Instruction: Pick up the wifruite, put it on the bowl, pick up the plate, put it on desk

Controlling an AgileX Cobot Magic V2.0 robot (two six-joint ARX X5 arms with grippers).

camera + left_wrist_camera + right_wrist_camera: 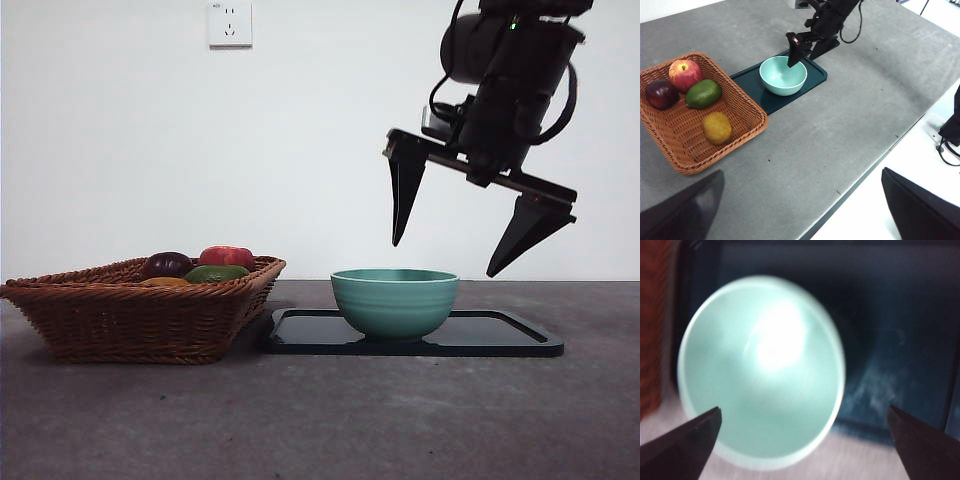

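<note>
One wicker basket point(695, 112) sat on the counter point(850, 120) and held four fruits: a red apple point(684, 74), a dark purple fruit point(661, 93), a glossy green fruit point(703, 93) and the wifruite point(717, 128), which lay apart from the other three near the middle of the basket. Beside the basket lay one dark plate point(500, 335), and the single mint bowl point(394, 300) stood on it, with nothing inside.

The front view hid most of the wifruite behind the basket rim; the left wrist view showed all four fruits from above. The right wrist view, blurred, showed mostly the bowl's inside and the plate.

The right gripper point(470, 238) hung above the bowl and plate, jaws spread wide, holding and touching nothing. The left gripper point(800, 210) waited high above the counter's edge, jaws wide apart and holding nothing.
</note>
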